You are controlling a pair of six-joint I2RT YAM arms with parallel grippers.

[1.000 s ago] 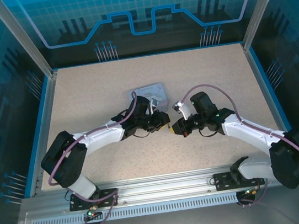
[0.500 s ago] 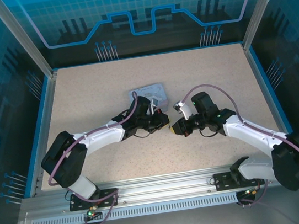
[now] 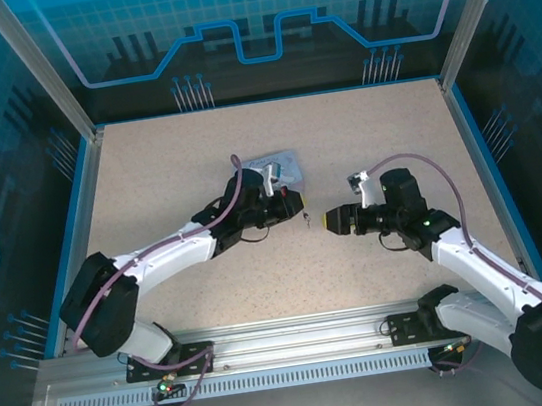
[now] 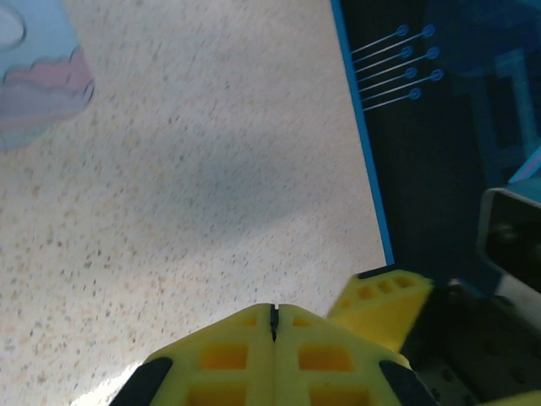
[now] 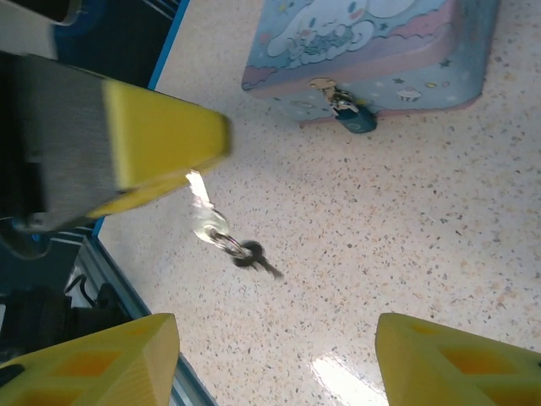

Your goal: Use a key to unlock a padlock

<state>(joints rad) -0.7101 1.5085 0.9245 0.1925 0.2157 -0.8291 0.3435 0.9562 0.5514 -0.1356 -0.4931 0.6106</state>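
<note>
My left gripper [image 3: 292, 203] is shut on a small silver key [image 5: 197, 193]; a ring and a second dark key [image 5: 251, 254] dangle from it well above the table. In the left wrist view the yellow jaws are pressed together, with the key's thin dark edge [image 4: 273, 320] in the seam. The tiny dark padlock [image 5: 356, 117] hangs on the front of the pastel tin box [image 5: 372, 51], beyond the key. My right gripper [image 3: 331, 221] stands open a short way right of the key, with nothing between its fingers.
The tin box [image 3: 280, 167] lies mid-table, just behind the left gripper. The blue table edge [image 4: 363, 161] and a dark wall lie to the right. Bare speckled tabletop [image 3: 373, 138] stretches around both arms.
The right gripper has opened, let go of the key and drawn back to the right. The left gripper has shut on the key and shifted a little toward the tin box.
</note>
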